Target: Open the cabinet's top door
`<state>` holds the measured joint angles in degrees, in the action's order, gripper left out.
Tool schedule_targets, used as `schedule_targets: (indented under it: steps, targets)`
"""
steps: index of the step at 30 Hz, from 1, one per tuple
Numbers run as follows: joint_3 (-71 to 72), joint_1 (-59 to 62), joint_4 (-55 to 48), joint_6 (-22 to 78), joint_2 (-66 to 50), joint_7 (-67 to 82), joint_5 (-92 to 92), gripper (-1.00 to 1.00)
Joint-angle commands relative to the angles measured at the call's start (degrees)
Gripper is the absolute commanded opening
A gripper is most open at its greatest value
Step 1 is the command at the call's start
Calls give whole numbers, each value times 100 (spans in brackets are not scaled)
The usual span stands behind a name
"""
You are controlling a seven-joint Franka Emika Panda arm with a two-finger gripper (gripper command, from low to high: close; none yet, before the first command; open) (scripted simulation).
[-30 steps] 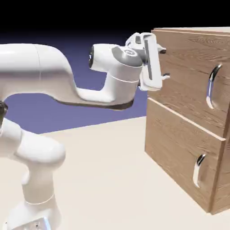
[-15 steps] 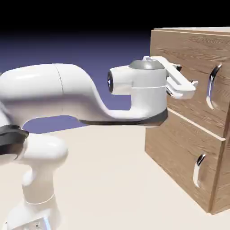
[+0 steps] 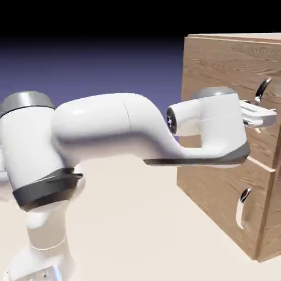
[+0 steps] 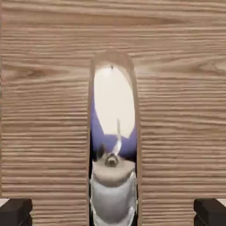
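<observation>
The light-brown wood-grain cabinet [image 3: 204, 192] stands at the exterior view's right. Its top door [image 3: 219, 66] is flush with the cabinet front. My gripper [image 3: 263, 116] reaches across the door's long curved silver handle [image 3: 263, 88] and hides the handle's lower part. In the hand view the mirror-like handle [image 4: 114, 132] runs upright through the middle of the door's wood [image 4: 44, 110]. My gripper [image 4: 112, 212] straddles it. Both grey fingertips [image 4: 15, 212] sit far out at the bottom corners, apart from the handle, so the gripper is open.
Below the top door is the shorter panel [image 3: 217, 192] with its small silver handle [image 3: 242, 206]. My white arm [image 3: 110, 129] stretches across the middle of the exterior view, over the beige table [image 3: 137, 230].
The arm has swung right and stretched out. The hand has turned from upright beside the cabinet's corner to level, and has moved onto the top door's handle.
</observation>
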<state>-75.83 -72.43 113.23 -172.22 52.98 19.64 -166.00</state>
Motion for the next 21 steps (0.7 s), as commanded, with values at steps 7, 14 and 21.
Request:
schedule_targets:
  steps: [7, 14, 21]
  targets:
    - [944, 1453, 1067, 550, -504, -802, 0, -100]
    - [2051, 2906, 1896, 896, -830, -1362, 222, -100]
    - [3283, 4359, 2937, 1366, -515, -860, 1283, -100]
